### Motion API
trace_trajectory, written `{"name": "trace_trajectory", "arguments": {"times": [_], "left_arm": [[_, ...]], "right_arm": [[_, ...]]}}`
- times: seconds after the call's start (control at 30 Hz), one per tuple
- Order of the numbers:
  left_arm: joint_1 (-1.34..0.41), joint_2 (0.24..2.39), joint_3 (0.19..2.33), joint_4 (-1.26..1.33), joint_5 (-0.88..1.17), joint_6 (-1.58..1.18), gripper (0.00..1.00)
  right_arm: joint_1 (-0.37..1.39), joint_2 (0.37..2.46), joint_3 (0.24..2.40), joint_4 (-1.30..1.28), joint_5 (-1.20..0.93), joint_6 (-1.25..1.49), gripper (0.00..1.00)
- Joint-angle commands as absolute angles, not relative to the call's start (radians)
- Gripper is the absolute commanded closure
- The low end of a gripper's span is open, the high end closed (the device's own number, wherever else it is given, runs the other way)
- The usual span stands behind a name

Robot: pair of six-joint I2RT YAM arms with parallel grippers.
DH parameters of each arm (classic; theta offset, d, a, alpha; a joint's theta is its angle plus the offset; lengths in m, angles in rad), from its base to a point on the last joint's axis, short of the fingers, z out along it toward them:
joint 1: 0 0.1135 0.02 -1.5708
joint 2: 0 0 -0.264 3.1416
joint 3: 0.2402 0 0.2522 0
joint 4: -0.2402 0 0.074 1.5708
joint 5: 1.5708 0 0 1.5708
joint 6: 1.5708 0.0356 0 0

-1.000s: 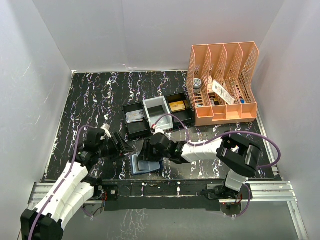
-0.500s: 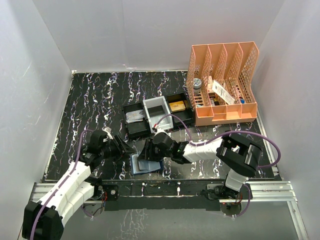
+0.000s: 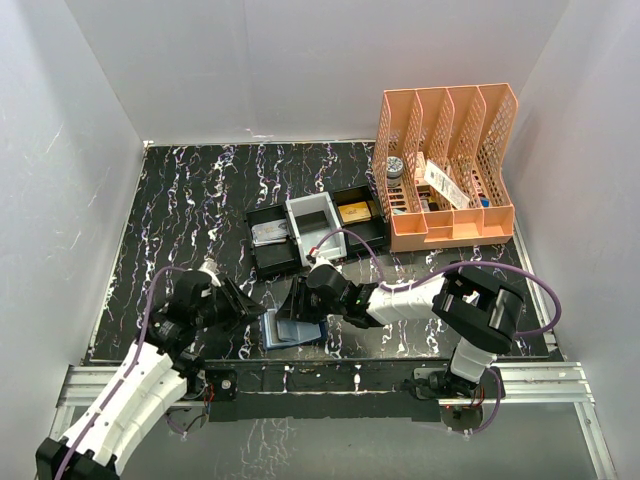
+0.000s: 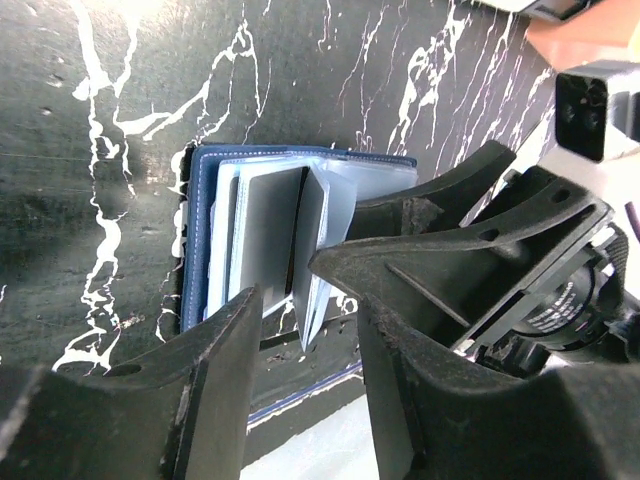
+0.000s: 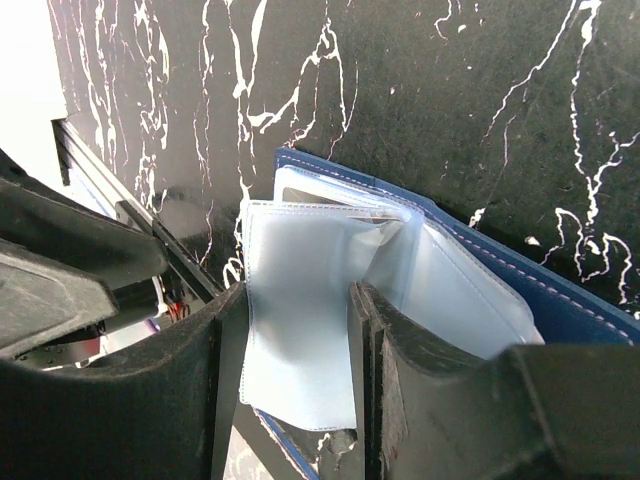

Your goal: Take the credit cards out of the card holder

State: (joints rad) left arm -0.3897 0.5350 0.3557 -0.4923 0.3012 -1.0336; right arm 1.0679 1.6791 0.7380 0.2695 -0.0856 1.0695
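Note:
The navy card holder (image 3: pixel 290 329) lies open close to the table's front edge. In the left wrist view its blue border (image 4: pixel 199 240) frames clear sleeves, and a grey credit card (image 4: pixel 265 228) sits in one. One clear sleeve (image 5: pixel 300 300) stands up off the holder. My right gripper (image 3: pixel 303 300) spans that sleeve's width (image 5: pixel 298 310), a finger against each side edge. At the holder's left edge is my left gripper (image 3: pixel 252 304), open. Its jaws (image 4: pixel 305 320) point towards the upright sleeve, seen edge-on, without touching it.
A black-and-white compartment tray (image 3: pixel 262 216) stands behind the holder, with a flat grey item (image 3: pixel 270 233) in its left part and a tan block (image 3: pixel 355 211) on the right. An orange file rack (image 3: pixel 450 170) fills the back right. The metal base rail (image 3: pixel 330 377) runs just past the holder.
My left gripper has moved nearer to the front edge and up to the holder's left side, and its jaws have narrowed. The right gripper and the raised sleeve have stayed put.

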Motion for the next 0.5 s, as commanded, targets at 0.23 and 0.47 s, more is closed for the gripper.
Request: {"name": "trace_trajectory", "arguments": {"times": [0.23, 0.47], "left_arm": [[-0.568, 0.675, 0.328, -0.319, 0.359, -1.005, 0.53], [-0.597, 0.700, 0.300, -0.236, 0.346, -1.013, 0.57]], "right_arm": [[1.052, 1.685, 0.730, 0.287, -0.078, 1.080, 0.59], [1.049, 1.678, 0.723, 0.292, -0.086, 1.080, 0.59]]}}
